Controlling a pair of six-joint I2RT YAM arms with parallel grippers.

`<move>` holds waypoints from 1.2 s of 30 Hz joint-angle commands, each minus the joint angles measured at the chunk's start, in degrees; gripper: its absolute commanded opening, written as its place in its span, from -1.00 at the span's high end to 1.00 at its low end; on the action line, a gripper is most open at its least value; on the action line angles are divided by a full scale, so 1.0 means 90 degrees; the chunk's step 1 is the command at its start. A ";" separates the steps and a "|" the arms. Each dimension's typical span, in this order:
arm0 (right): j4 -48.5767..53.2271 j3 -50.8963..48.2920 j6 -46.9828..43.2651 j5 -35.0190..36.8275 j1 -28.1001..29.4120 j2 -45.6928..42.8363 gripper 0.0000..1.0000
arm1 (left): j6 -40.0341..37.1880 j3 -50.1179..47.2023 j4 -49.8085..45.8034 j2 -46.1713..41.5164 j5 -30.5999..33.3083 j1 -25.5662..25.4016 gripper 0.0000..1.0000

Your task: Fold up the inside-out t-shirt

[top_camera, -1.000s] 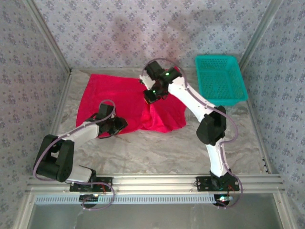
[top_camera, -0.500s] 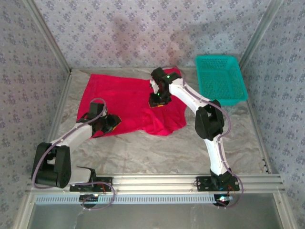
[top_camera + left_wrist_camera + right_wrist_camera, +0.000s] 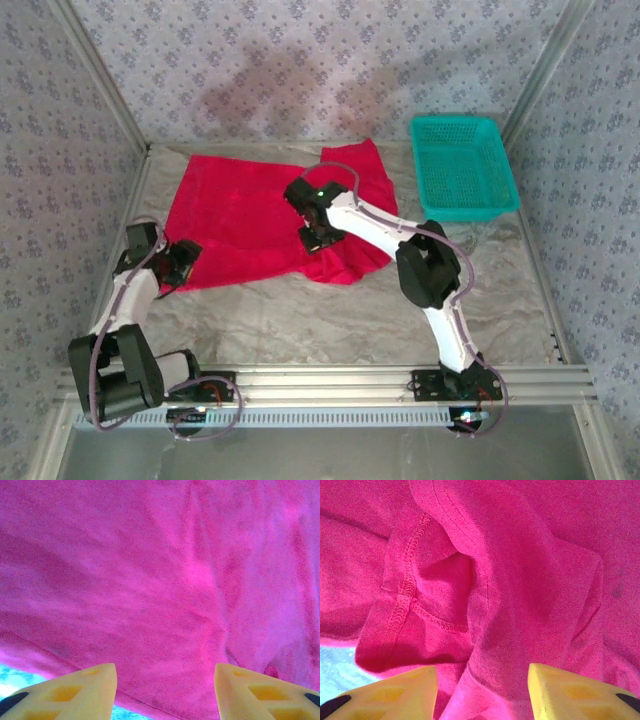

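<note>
Inside-out t-shirt (image 3: 245, 215) looks light, limp, easily bunched; best pinched at stitched seam (image 3: 409, 580) or corners; left gripper (image 3: 165, 690) and right gripper (image 3: 482, 692) gape, holding nothing.

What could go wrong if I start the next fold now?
The t-shirt is bunched beneath the open right jaws, its seamed hem doubled over: closing there may pinch extra layers and fold in wrinkles. The open left jaws sit at the near-left edge, where they might miss the cloth.
</note>
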State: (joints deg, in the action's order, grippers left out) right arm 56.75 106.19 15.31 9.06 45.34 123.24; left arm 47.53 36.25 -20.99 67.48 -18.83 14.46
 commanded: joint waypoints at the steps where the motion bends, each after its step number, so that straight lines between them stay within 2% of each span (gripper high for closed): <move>1: 0.0137 0.0132 0.0098 0.0720 0.0098 0.0400 -0.01 | -0.0133 -0.0191 -0.0375 -0.0052 -0.0001 0.0332 -0.11; 2: 0.0134 0.0125 0.0086 0.0713 0.0079 0.0445 0.09 | -0.0126 -0.0246 -0.0335 -0.0026 -0.0002 0.0401 -0.13; 5: 0.0225 0.0112 0.0053 0.0696 0.0039 0.0304 0.81 | -0.0139 -0.0333 -0.0246 0.0115 0.0104 0.0525 -0.19; 6: 0.0229 0.0073 0.0011 0.0688 0.0032 0.0148 0.95 | -0.0136 -0.0345 -0.0212 0.0184 0.0149 0.0559 -0.21; 7: 0.0261 0.0052 -0.0028 0.0668 0.0017 -0.0008 1.00 | -0.0132 -0.0335 -0.0184 0.0253 0.0172 0.0603 -0.21; 11: 0.0330 -0.0173 -0.0139 0.0657 -0.0155 -0.0956 1.00 | -0.0084 -0.0212 -0.0023 0.0530 -0.0006 0.0818 -0.22; 14: -0.0178 -0.0921 -0.0176 0.0019 -0.0374 -0.1953 1.00 | -0.0123 -0.0009 -0.0085 0.0616 -0.0131 0.0900 -0.22; 18: -0.2105 -0.3013 -0.0260 -0.1633 -0.0596 -0.3594 1.00 | -0.0281 0.0278 -0.0344 0.0617 -0.0205 0.0951 -0.20; 21: -0.3252 -0.4146 0.0009 -0.1987 -0.0889 -0.4427 1.00 | -0.0431 0.0412 -0.0635 0.0543 -0.0147 0.1030 -0.19; 27: -0.3927 -0.5131 0.0417 -0.2246 -0.1291 -0.4746 1.00 | -0.0698 0.0418 -0.1159 0.0187 -0.0169 0.1555 -0.18; 35: -0.4298 -0.5512 0.0400 -0.2255 -0.1365 -0.4615 1.00 | -0.0724 0.0170 -0.1146 0.0407 -0.0150 0.1597 -0.16; 36: -0.4311 -0.5537 0.0369 -0.2289 -0.1391 -0.4593 1.00 | -0.0699 0.0153 -0.1103 0.0471 -0.0109 0.1779 -0.15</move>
State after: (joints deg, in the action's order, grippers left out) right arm 20.51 57.19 18.44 -10.07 33.36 81.14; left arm 41.95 38.87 -29.98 70.32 -19.81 28.91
